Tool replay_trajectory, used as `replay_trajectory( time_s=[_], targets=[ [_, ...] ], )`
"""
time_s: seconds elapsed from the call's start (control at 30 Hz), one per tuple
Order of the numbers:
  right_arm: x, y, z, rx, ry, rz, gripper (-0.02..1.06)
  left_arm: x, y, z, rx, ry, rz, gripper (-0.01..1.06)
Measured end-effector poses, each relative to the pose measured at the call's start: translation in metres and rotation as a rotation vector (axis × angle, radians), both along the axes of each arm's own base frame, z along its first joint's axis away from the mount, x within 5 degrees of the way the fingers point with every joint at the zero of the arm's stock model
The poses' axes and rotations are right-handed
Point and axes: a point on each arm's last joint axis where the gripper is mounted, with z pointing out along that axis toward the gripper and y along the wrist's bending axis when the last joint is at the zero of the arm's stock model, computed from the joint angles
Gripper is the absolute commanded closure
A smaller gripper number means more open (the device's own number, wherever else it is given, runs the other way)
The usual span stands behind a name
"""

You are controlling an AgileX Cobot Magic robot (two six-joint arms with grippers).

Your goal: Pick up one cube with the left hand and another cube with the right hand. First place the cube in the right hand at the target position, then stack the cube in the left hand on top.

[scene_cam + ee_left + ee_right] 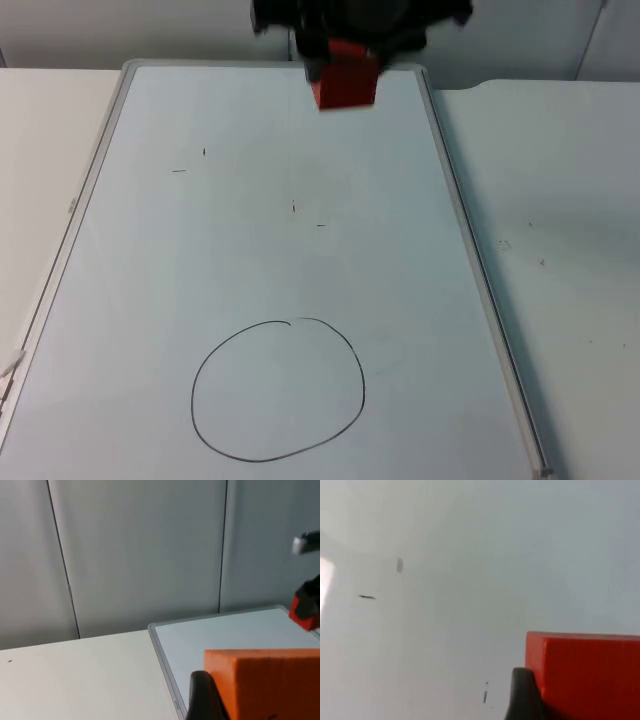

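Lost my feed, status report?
Right claw holds red cube at whiteboard's far edge. Left claw holds orange cube. Drawn circle unobstructed.

- The top view looks down and forward from a fixed height onto the white rectangular whiteboard with a grey frame (300, 250), the hand-drawn black circle (278, 390) nearest the camera
- The left wrist view looks level along its arm, close behind the orange foam cube (270, 682), facing the grey partition wall (140, 555)
- The right wrist view looks steeply down, close over the red foam cube (587, 672)
- All three views share the whiteboard surface
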Motion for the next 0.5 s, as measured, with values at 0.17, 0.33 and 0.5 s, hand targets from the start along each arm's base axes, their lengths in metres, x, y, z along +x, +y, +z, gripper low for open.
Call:
replay_trajectory(
  time_s=[0.17, 0.33, 0.5],
  targets=[
    [-0.041, -0.005, 0.103, 0.111, -0.147, 0.168, 1.05, 0.0, 0.0, 0.0, 0.002, 0.0, 0.001, 0.83],
    [-0.106, -0.028, 0.196, 0.145, -0.308, 0.295, 1.05, 0.0, 0.0, 0.0, 0.003, -0.001, 0.002, 0.83],
    [-0.164, -0.043, 0.242, 0.111, -0.379, 0.385, 1.05, 0.0, 0.0, 0.0, 0.007, -0.001, 0.005, 0.83]
  ],
)
